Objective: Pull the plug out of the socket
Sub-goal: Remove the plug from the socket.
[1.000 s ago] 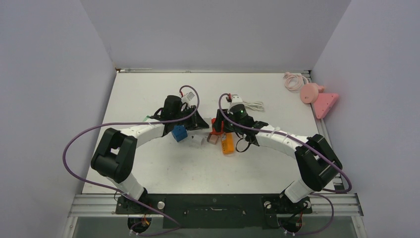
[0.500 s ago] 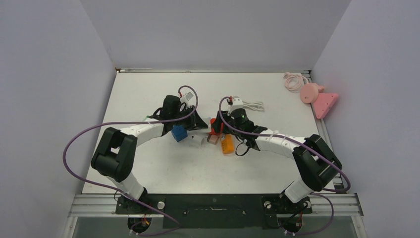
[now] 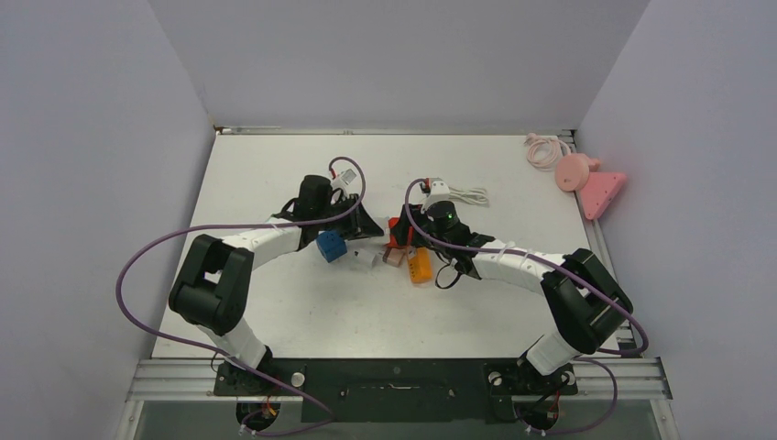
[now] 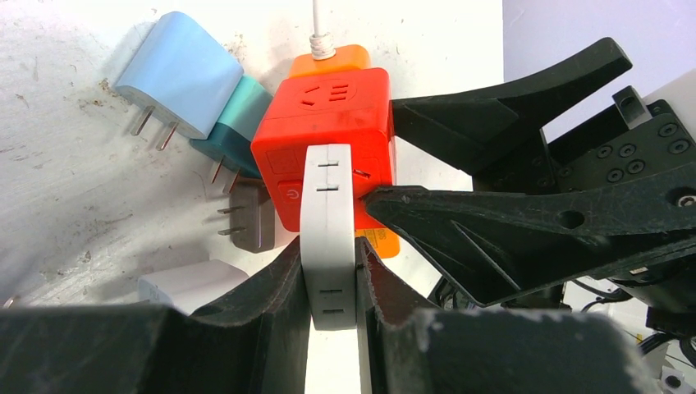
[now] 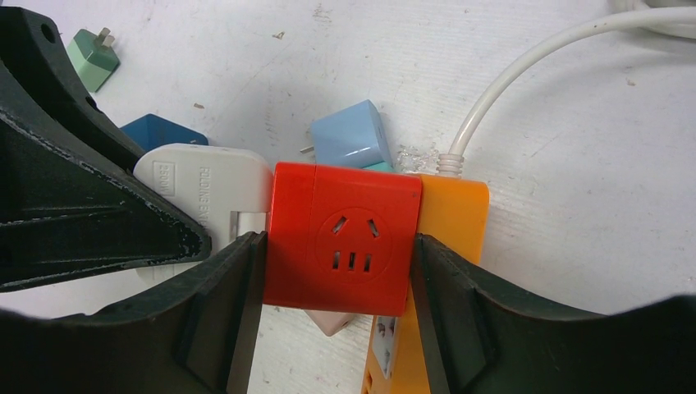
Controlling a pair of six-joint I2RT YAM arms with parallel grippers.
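Two grippers meet near the middle of the table [image 3: 275, 174]. The left gripper [image 4: 331, 250] is closed tightly on the white plug [image 4: 328, 197], whose end sits against one side of the red socket [image 4: 328, 107]. The right gripper [image 5: 338, 275] clamps this red socket on two opposite sides. A light blue plug [image 5: 349, 135] lies just beside the socket.

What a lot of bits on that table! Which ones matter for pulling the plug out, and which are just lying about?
In the job: white plug, red socket, left gripper, right gripper.
Lying about: light blue plug, teal plug, green plug, orange power strip, pink shapes.
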